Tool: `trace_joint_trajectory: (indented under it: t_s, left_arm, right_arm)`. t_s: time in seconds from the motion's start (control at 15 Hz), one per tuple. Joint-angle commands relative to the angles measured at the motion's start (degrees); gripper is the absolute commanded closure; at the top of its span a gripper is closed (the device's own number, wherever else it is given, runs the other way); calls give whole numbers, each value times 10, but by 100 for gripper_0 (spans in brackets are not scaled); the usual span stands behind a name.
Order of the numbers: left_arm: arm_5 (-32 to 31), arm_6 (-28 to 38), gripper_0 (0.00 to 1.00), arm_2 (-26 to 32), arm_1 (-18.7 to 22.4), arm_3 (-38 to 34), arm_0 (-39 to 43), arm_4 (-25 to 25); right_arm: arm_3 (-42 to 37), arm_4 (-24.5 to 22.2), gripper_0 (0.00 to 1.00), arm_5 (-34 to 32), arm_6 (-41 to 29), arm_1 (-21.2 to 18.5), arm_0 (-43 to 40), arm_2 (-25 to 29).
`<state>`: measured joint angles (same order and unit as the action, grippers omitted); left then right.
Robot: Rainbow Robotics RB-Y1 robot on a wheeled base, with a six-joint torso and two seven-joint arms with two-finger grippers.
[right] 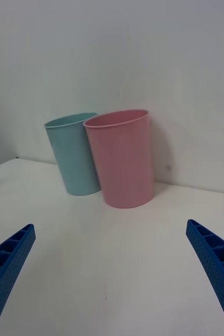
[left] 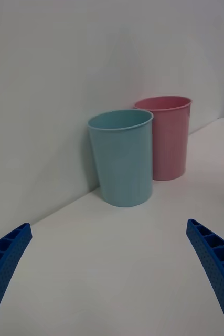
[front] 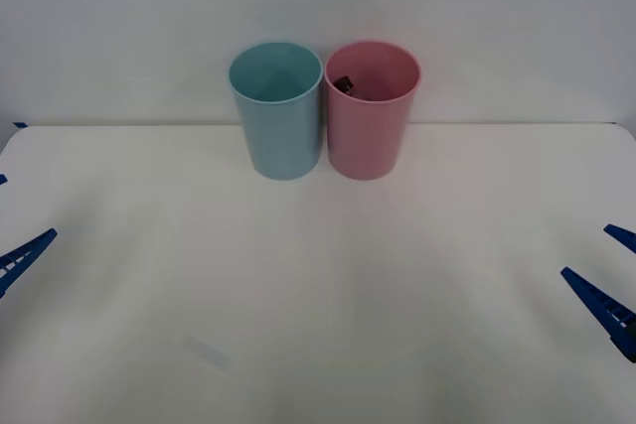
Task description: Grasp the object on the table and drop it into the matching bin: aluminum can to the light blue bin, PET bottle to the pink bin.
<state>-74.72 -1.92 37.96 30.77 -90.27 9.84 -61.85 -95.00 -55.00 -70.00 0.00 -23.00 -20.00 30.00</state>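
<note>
PET bottle (front: 345, 83) sits inside pink bin (front: 372, 111), far centre of table (front: 298, 325), touching light blue bin (front: 277, 109). Left gripper (left: 112, 273) and right gripper (right: 112, 273) parked near edges, jaws wide open, empty. Risk: a stray sweep topples the bins.

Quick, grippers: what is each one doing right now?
Left gripper: open, holding nothing, raised at the table's left edge.
Right gripper: open, holding nothing, raised at the table's right edge.
</note>
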Motion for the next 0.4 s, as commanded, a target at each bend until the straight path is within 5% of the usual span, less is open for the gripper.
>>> trace_joint_trajectory:
  t_s: [0.07,0.4]
  left_arm:
    - [0,0,0,0,1,0,6,9]
    - [0,6,0,0,1,0,10,10]
  right_arm:
    - [0,0,0,0,0,0,0,0]
    - [0,0,0,0,0,0,0,0]
